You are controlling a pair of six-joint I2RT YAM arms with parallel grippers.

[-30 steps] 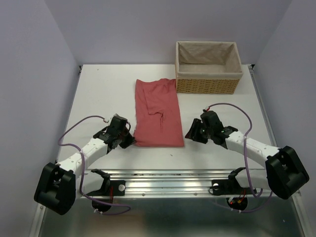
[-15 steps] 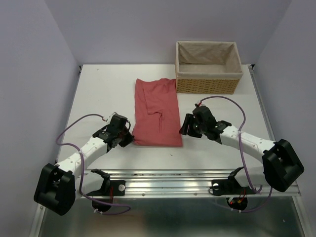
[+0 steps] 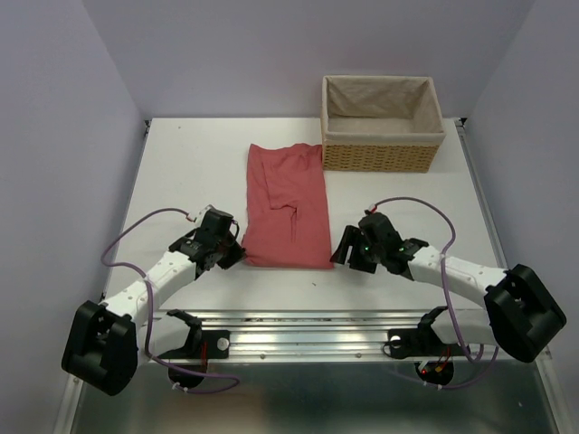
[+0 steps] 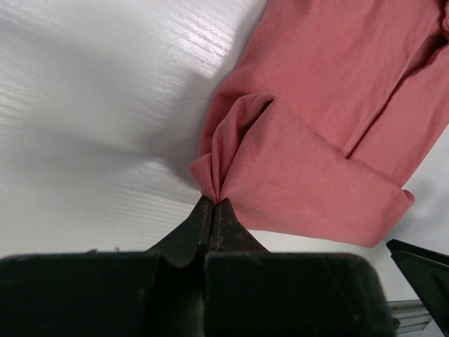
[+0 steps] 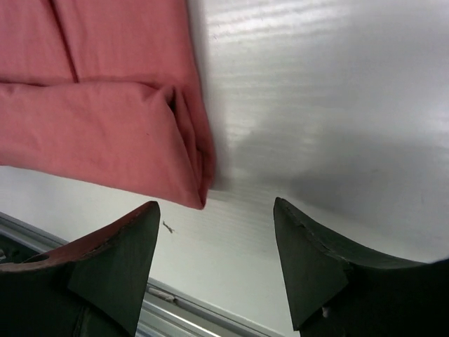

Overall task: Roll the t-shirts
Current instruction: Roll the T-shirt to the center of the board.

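Note:
A salmon-red t-shirt (image 3: 287,206) lies folded into a long strip on the white table, running from near the basket toward the arms. My left gripper (image 3: 238,256) is shut on the shirt's near left corner; in the left wrist view the cloth (image 4: 302,147) puckers where the closed gripper (image 4: 212,201) pinches it. My right gripper (image 3: 341,253) is open just beside the near right corner, apart from it. In the right wrist view the folded corner (image 5: 140,140) lies just ahead of the open gripper (image 5: 217,210), toward the left finger.
A tan cloth-lined wicker basket (image 3: 382,155) stands at the back right, its left side touching the shirt's far end. A metal rail (image 3: 298,327) runs along the table's near edge behind both grippers.
My right gripper swung in toward the shirt's right edge, then drew back toward the near right corner. The left gripper stayed shut on the left corner, which shifted slightly left.

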